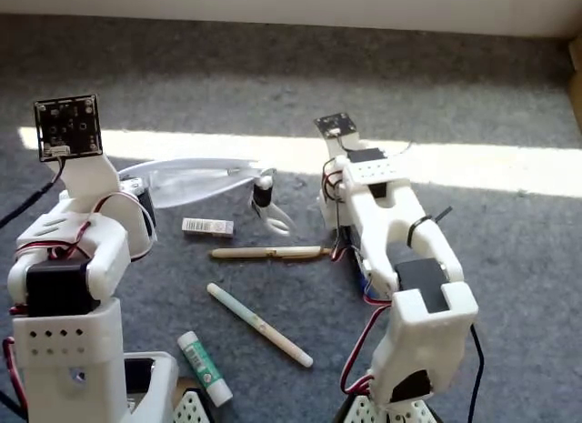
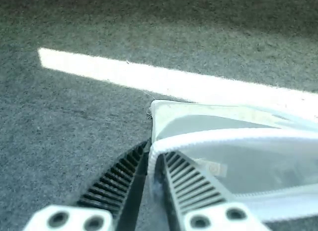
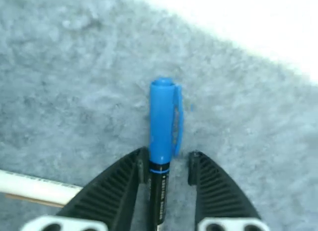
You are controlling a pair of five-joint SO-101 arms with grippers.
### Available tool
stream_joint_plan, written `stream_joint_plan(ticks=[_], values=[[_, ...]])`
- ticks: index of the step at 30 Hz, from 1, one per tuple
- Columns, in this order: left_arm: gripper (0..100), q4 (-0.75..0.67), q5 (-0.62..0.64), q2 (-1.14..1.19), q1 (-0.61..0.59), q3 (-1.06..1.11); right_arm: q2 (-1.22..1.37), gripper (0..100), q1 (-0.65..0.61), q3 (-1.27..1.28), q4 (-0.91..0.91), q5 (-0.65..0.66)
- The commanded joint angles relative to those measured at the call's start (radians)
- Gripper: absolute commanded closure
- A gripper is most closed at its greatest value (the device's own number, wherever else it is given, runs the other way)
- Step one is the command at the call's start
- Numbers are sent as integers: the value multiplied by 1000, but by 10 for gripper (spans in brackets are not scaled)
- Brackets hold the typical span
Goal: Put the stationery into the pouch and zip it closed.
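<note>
A clear pouch (image 1: 202, 179) with a white zip edge (image 2: 233, 136) lies at the back left. My left gripper (image 2: 153, 154) is shut on its near end, seen from above at the left gripper (image 1: 136, 190). My right gripper (image 3: 166, 159) is open and low over the carpet, with a blue-capped pen (image 3: 161, 116) lying between its fingers; one finger (image 3: 134, 174) is against the barrel, the other stands slightly off it. On the carpet lie a cream pen (image 1: 268, 253), a pale green pen (image 1: 259, 325), a small white eraser (image 1: 207, 226) and a glue stick (image 1: 205, 368).
A small black-and-white object with a loop (image 1: 265, 203) lies just past the pouch's mouth. The right arm (image 1: 386, 218) stretches over the spot where the blue pen lies. Grey carpet (image 1: 473, 105) with a sunlit band runs across the back.
</note>
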Motion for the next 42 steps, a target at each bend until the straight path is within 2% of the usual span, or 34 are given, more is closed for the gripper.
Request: stream_joint_plan(ticks=[1,7,14,24,32,42], values=[[993,-5,6,7,13,-5,1,972,-16,-41,-15,9],[993,-5,6,7,13,-4,-38,994,-16,-42,50,11],[993,-5,6,7,13,-4,-275,994,-10,-30,116,9],[993,-3,6,7,13,-4,-518,992,28,-31,302,0],[993,0,6,7,13,-2,-641,992,22,-31,335,-295],[993,0,6,7,13,-2,-897,992,-13,-30,360,-422]])
